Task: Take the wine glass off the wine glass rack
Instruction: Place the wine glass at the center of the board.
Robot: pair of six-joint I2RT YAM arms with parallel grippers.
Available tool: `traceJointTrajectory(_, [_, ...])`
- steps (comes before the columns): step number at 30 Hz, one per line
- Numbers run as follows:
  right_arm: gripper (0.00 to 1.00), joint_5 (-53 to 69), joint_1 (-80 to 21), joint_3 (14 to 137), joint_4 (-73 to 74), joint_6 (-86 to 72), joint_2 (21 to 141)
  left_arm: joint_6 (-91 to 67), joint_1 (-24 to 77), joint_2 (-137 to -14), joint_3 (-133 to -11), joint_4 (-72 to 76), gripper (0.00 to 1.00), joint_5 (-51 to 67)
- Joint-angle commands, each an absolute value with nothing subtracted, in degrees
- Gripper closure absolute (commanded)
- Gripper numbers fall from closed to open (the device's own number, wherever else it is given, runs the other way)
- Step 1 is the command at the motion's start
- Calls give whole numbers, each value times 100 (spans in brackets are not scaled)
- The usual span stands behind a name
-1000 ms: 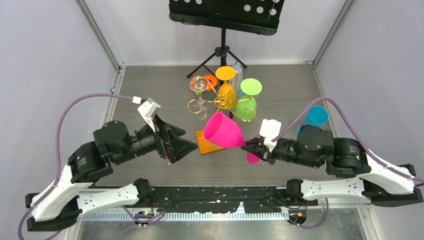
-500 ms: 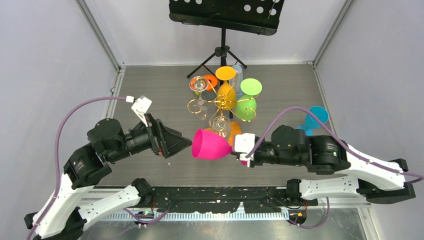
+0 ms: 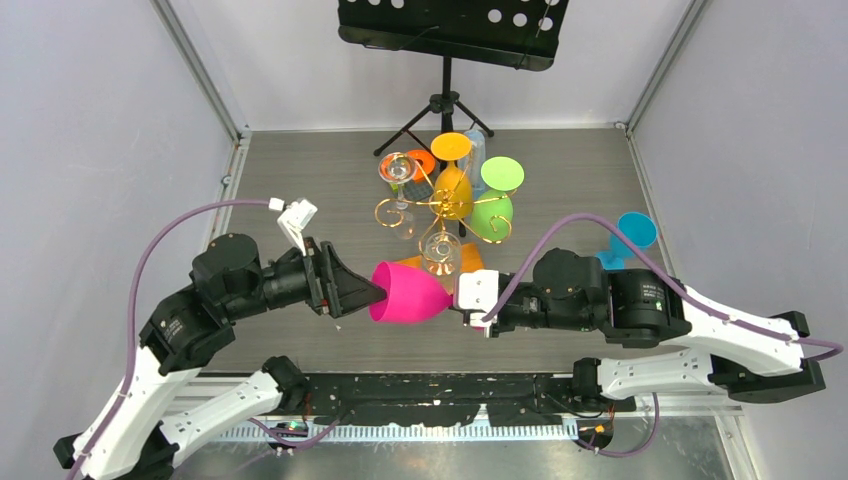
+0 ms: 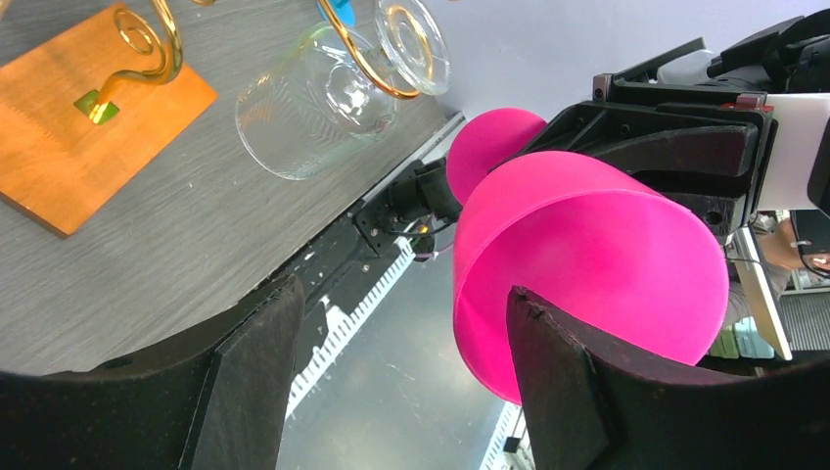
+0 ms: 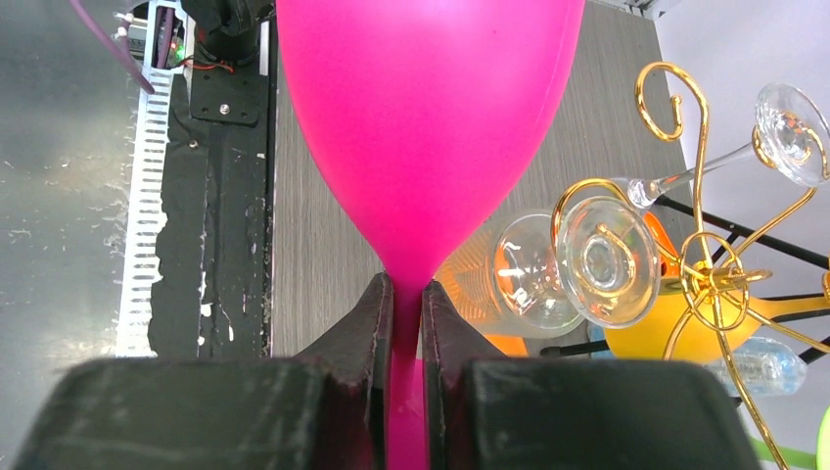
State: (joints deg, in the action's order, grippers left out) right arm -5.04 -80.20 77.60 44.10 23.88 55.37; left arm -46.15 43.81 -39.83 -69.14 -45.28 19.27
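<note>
The opaque, bright pink wine glass [image 3: 408, 293] is off the gold wire rack [image 3: 440, 205] with its orange wooden base. It hangs on its side in the air just on the near side of that rack. The right tool [image 5: 404, 294] is pinched tight on the thin stem. The left tool [image 4: 401, 304] gapes wide at the mouth of the bowl, one finger right up against the pink wall and the other well clear.

This looks like a handover, and it's the risky bit. That bowl is smooth, round and wide. If the left tool squeezes off-centre, I reckon the glass swivels in the stem pinch or squirts out. If the right tool lets go early, it drops to the grey table [image 3: 300, 180].

Any lurch back toward the rack and it could clip the clear glass [image 3: 440, 252] hanging on the rack's nearest arm.
</note>
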Motion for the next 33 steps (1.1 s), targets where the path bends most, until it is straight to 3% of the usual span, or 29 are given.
traceJointTrajectory(1, [94, -619, -8120, 8033, 3953, 2488, 5557, -4663, 4302, -4002, -6893, -4444, 28, 2323])
traceJointTrajectory(12, [94, -991, -8179, 7938, 3688, 2532, 5784, -4646, 4228, -4019, -6785, -4324, 63, 2724])
traceJointTrajectory(18, [94, -1092, -8190, 7829, 3501, 2499, 5845, -4591, 4228, -4032, -6801, -4365, 99, 2849])
traceJointTrajectory(24, [85, -1142, -8191, 7800, 3512, 2367, 5828, -4524, 4219, -4036, -6870, -4448, 100, 2920])
traceJointTrajectory(28, [64, -1162, -8190, 7811, 3608, 2262, 5702, -4425, 4219, -4026, -7022, -4627, 100, 2929])
traceJointTrajectory(33, [52, -1162, -8187, 7837, 3712, 2092, 5334, -4297, 4219, -4006, -7140, -4915, 100, 2936])
